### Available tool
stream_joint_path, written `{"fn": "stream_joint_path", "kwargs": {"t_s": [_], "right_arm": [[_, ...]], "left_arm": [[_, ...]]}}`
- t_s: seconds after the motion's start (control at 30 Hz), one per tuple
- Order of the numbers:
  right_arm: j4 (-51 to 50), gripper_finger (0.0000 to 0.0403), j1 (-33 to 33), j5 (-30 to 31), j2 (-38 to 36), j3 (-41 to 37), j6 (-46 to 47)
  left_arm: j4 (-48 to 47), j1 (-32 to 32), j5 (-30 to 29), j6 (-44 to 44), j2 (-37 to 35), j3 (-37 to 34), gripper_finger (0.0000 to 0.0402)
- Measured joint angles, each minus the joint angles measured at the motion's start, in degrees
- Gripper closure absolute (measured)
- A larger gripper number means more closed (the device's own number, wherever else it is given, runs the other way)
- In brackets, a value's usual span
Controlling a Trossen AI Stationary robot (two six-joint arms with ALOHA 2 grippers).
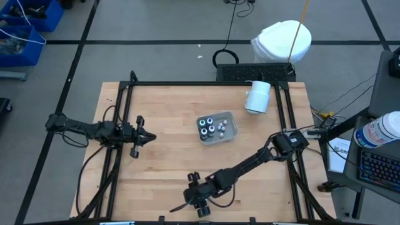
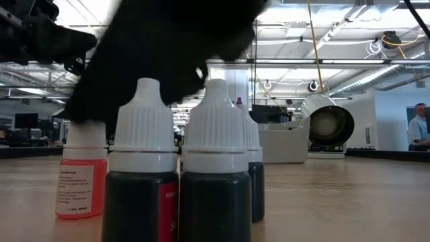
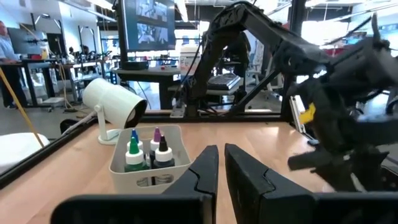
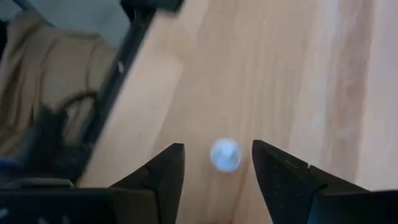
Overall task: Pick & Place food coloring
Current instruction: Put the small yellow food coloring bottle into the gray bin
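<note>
Food coloring bottles: small dark-bodied droppers, upright, clustered in grey tray at frame centre of high view, several pale caps visible from above. Left wrist view: four upright bottles in tray, lower left of frame, with green, blue, purple, black tips. Low view: more bottles upright on wood, foreground lower left, white ribbed caps; two dark bodies in front, one red body at far left.

Four white-capped bottles are counted close by, four colour-tipped bottles in one tray, and one white cylinder.
</note>
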Motion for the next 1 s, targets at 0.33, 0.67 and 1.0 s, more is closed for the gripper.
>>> {"fn": "stream_joint_path", "kwargs": {"t_s": [0.33, 0.67, 1.0], "right_arm": [[1.83, 0.0229, -0.2, -0.01, -0.01, -0.44, -0.33], [4.33, 0.0229, -0.22, 0.19, 0.63, -0.42, -0.4], [4.45, 0.0229, -0.22, -0.16, 1.97, -0.35, -0.05]], "left_arm": [[0.12, 0.0, 0.0, 0.17, 0.0, 0.0, 0.0364], [0.12, 0.0, 0.0, 0.15, 0.0, 0.0, 0.0364], [-0.16, 0.02, -0.02, 0.98, 0.0, 0.0, 0.0364]]}}
